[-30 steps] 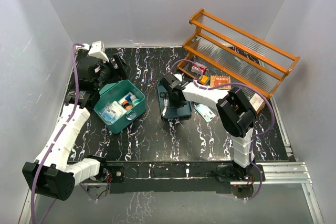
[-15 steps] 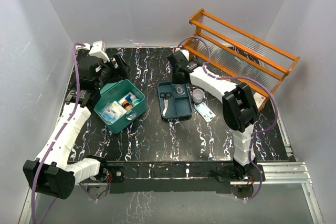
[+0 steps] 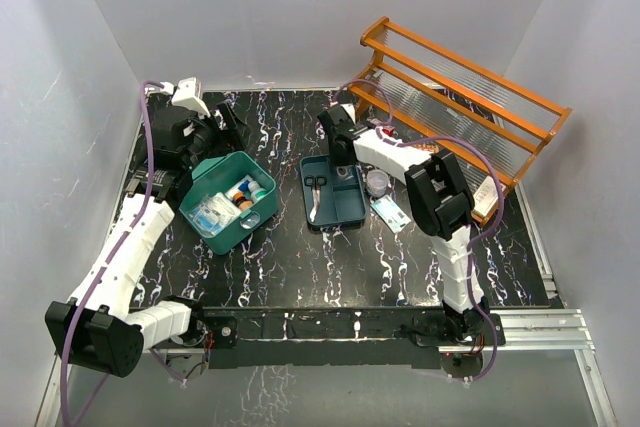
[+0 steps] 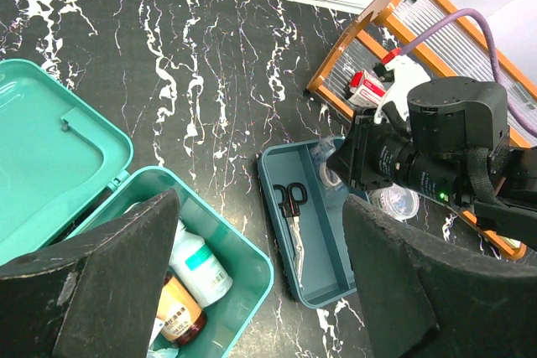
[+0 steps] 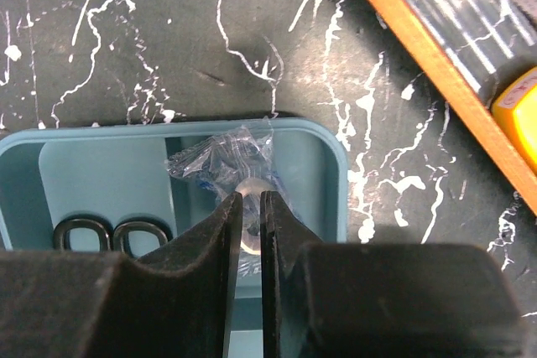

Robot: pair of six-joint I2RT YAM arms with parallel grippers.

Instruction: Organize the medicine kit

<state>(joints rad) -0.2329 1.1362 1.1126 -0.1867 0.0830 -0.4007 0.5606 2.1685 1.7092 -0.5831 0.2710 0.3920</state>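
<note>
Since a second ago my right arm has swung off the middle of the insert tray (image 3: 332, 215), which it was covering, and my right claw (image 3: 340, 142) now hangs over the tray's far end, close to the orange rack (image 3: 460, 97). The scissors (image 3: 315, 192) it partly hid then now show whole in the tray's left compartment.

Through my right wrist camera the right claw (image 5: 252, 199) is narrow, with only a slit between its fingers. The tips sit at a clear plastic packet (image 5: 218, 157) in the tray's far compartment. Whether they pinch it I cannot tell, since my own fingers block everything below the tips. Of the scissors only the two handle loops peek out there.

My left claw (image 4: 264, 207) is spread wide with nothing between its fingers, hovering above the medicine kit (image 3: 255, 222), which stands open on the left of the table (image 3: 300, 257), well apart from the tray. Inside it a white bottle (image 4: 200, 262) and an amber bottle (image 4: 178, 312) are partly cut off by my left finger. A round clear tub (image 3: 378, 182) stands just right of the tray; its contents are too small to make out.
</note>
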